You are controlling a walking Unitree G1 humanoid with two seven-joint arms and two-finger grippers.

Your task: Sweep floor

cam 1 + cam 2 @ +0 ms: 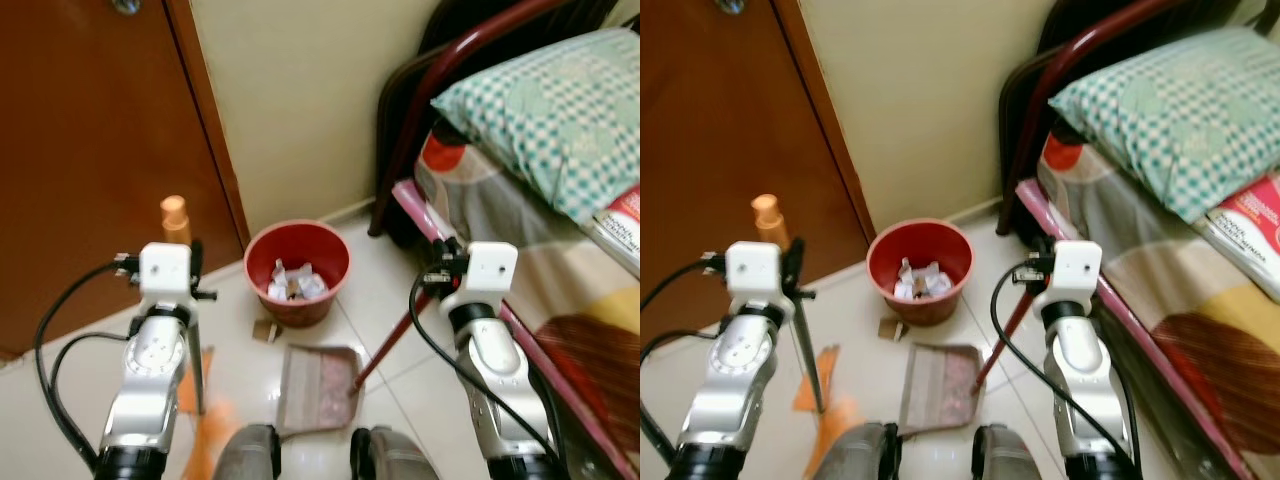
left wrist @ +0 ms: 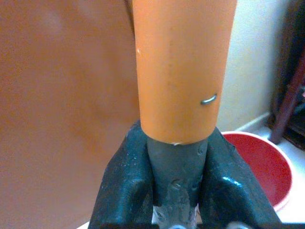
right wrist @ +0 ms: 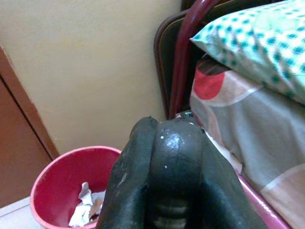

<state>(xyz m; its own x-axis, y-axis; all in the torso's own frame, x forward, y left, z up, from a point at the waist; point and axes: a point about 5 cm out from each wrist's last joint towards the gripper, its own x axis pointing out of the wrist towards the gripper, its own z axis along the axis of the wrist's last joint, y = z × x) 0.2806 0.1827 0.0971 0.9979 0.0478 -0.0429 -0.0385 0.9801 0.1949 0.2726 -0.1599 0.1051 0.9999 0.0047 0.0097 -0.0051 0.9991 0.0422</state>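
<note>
Orange-capped broom handle sits clamped upright in my left gripper while my right gripper is closed round the dustpan handle, keeping the dustpan flat beside the red bin, ready, I judge, for the brown scrap still on the floor.

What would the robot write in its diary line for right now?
left gripper: shut on broom handle | right gripper: shut on dustpan handle | dustpan: on floor before red bin
</note>
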